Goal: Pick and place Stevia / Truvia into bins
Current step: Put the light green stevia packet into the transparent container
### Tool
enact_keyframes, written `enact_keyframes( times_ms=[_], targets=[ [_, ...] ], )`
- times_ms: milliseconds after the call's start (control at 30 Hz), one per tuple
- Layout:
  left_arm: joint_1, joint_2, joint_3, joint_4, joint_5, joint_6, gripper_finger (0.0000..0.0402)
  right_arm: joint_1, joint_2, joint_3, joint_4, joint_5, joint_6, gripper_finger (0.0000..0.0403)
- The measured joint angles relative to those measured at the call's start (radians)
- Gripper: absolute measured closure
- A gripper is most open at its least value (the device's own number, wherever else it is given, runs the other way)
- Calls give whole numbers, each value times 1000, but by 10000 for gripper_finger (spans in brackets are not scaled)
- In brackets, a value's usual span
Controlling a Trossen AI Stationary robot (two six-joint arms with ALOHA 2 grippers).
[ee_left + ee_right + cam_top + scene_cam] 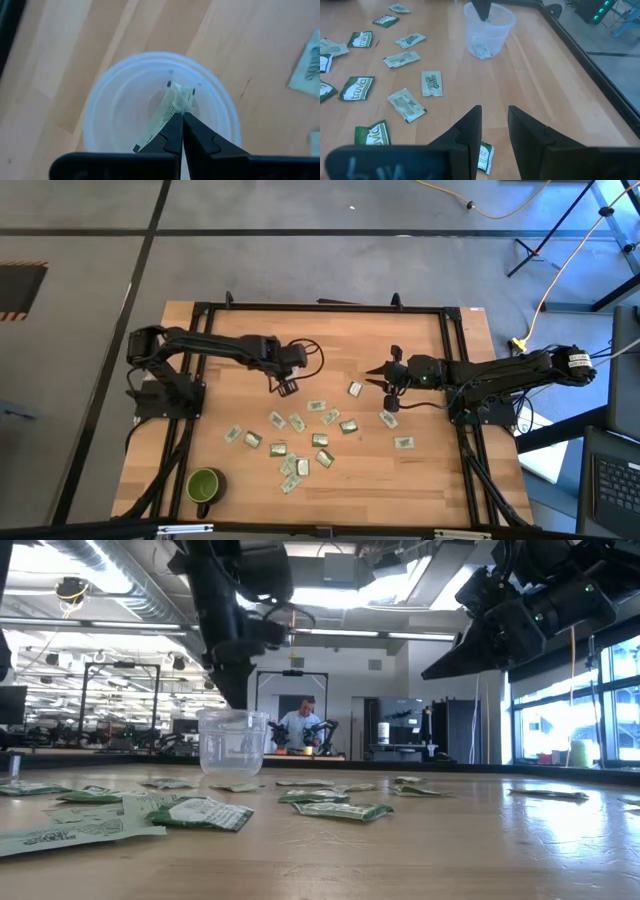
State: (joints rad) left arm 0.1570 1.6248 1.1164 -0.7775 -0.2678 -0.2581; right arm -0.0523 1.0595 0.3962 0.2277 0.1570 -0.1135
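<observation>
Truvia sachets: green and white packets (297,423) lie scattered over the middle and lower middle of the table in the high view, most flat and apart, a few overlapping near the lower centre.
Room: grey floor surrounds the table in the high view, with a yellow cable (545,255) at upper right; the low view looks into a lit workshop where a person (302,726) sits far behind the cup.
Table: light wooden top (420,480) inside a black frame (320,308); the upper strip and the lower right corner are bare wood.
Left arm: reaches in from the frame's left side in the high view, with the left gripper (285,388) over the upper-left part of the table.
Right arm: reaches in from the right, with the right gripper (377,372) above the wood at centre right, just above two sachets.
Green mug: stands (204,485) at the lower left of the high view, well apart from the packets' centre.
Clear cup: stands (232,742) upright at left of centre in the low view, directly under the left gripper.
Left gripper state: fingers (172,135) clenched together on one sachet (170,107), held above the cup's open mouth.
Right gripper state: fingers (470,132) parted, nothing between them; one sachet (484,156) lies on the wood below.
</observation>
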Motion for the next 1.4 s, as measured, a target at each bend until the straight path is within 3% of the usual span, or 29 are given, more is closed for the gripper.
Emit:
enact_keyframes(
  times_ms=[333, 633, 833, 1067, 1400],
  targets=[
    [0, 42, 0, -8, -1, 0, 367, 0, 0, 0, 0, 0, 0, 304],
    [-25, -44, 41, -41, -11, -8, 341, 0, 0, 0, -1, 0, 0, 304],
    [-120, -108, 39, -43, 84, 8, 345, 0, 0, 0, -4, 0, 0, 304],
    [-291, -91, 37, -41, 128, 40, 343, 0, 0, 0, -7, 0, 0, 304],
    [-424, -34, -34, -28, 47, -299, 329, 0, 0, 0, -8, 0, 3, 304]
  ],
)
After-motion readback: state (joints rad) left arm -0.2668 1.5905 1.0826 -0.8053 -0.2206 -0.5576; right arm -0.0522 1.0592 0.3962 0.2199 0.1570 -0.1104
